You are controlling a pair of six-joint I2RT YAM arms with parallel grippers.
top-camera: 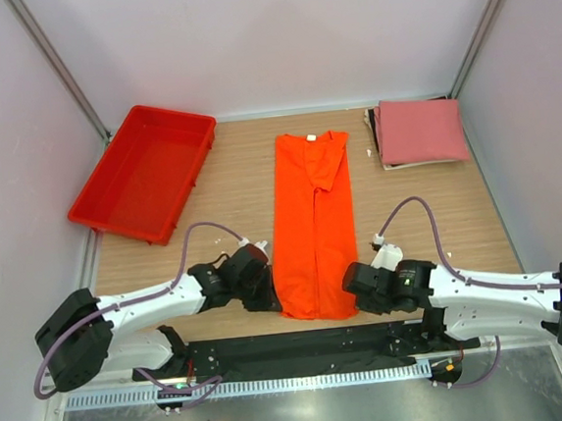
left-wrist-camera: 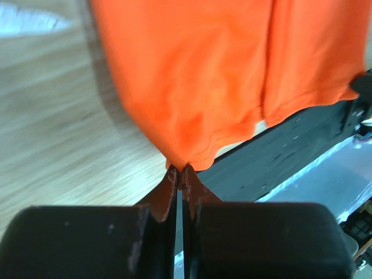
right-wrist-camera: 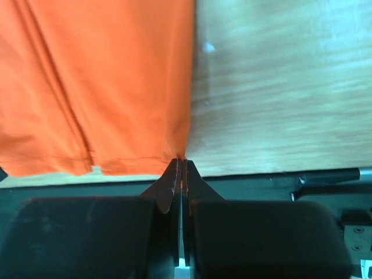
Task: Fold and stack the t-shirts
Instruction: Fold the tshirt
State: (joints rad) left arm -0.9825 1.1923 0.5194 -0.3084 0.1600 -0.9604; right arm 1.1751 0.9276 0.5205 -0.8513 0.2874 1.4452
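Orange cloth fills the middle of the overhead view: a bright orange t-shirt of soft fabric lies flat on the pale wooden table. Its sides are turned in, so it forms a long narrow strip with the collar and small white label at the far end.

At the lower left corner of the strip, the left gripper has its jaws pressed together on the hem corner. The left wrist view shows the black fingertips pinching the stitched edge. At the lower right corner, the right gripper is likewise clamped on the hem, with its tips meeting on the cloth in the right wrist view.

In the upper right of the overhead view, a dusty pink t-shirt sits as a neat folded square, well apart from the orange one. A red rectangular plastic tray rests at the upper left, holding nothing visible.

Progress looks roughly midway. The pink shirt appears finished and the orange one has its lengthwise folds. What remains is probably folding the hem end up toward the collar, then placing one shirt on the other.
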